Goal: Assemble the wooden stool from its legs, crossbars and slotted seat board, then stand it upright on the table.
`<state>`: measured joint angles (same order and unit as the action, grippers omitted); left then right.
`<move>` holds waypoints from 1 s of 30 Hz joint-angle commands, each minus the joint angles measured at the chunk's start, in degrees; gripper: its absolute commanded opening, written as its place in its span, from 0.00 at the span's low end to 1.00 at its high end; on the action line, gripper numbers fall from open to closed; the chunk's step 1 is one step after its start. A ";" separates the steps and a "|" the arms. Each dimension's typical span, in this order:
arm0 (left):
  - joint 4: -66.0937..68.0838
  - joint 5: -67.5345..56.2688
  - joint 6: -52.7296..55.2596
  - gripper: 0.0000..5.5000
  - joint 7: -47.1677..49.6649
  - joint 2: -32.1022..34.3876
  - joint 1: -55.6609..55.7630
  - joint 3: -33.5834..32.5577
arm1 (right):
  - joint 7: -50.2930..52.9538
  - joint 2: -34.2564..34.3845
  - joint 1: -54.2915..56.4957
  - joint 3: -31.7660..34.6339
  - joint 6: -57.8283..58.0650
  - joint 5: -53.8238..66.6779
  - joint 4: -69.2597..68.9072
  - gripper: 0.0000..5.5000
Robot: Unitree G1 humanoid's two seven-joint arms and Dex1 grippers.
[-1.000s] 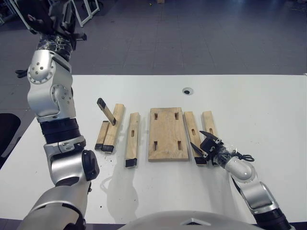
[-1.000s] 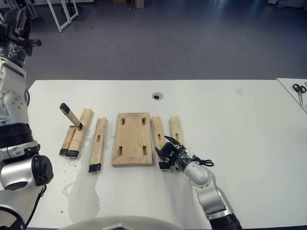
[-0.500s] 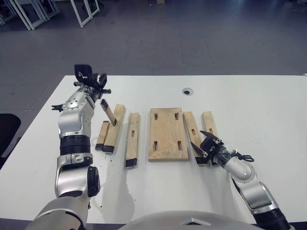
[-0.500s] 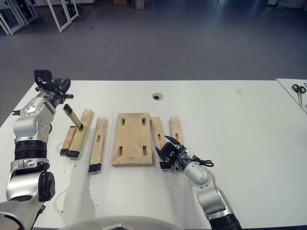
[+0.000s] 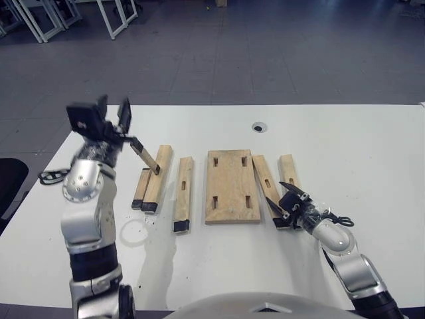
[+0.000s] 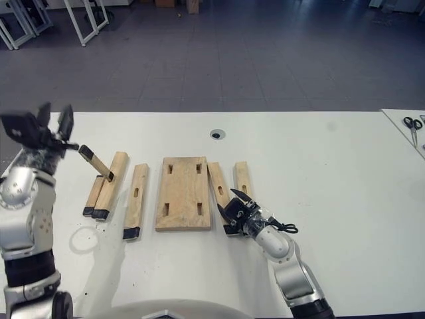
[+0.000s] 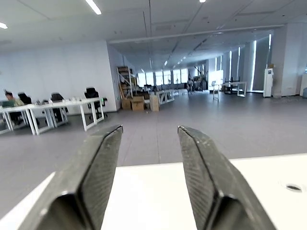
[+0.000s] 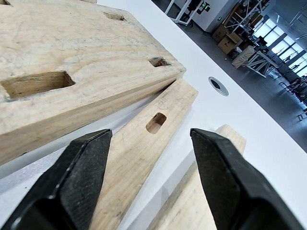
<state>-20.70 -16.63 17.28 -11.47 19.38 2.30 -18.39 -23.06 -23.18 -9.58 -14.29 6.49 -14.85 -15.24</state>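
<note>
The slotted seat board [image 5: 231,186] lies flat mid-table. Two legs [image 5: 158,176] [image 5: 182,193] lie left of it, with a short piece [image 5: 141,187] beside them. A dark-tipped crossbar [image 5: 147,158] leans tilted on the leftmost leg. Two more legs [image 5: 265,183] [image 5: 289,171] lie right of the board. My left gripper [image 5: 114,107] is open and empty, raised over the table's left back part, just left of the crossbar's upper end. My right gripper [image 8: 149,132] is open, low at the near end of the leg [image 8: 139,143] beside the board, with a finger on each side.
A round cable hole [image 5: 259,126] sits in the table behind the board. Scissors [image 6: 413,123] lie on a separate surface at the far right. Small dark crumbs dot the table near the left legs. Bare white tabletop stretches to the right and front.
My left arm has swung down from high at the left, and its gripper now sits near the tilted crossbar's top. The right gripper has barely moved.
</note>
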 commanded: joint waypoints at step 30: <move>13.94 10.74 9.50 0.37 -2.25 -0.85 -18.49 11.65 | -1.50 -1.07 0.24 0.39 1.56 0.42 0.98 0.55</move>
<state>-8.62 -6.58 18.97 -13.20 17.11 -15.21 -7.76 -24.31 -23.80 -9.28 -14.12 7.12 -14.38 -15.19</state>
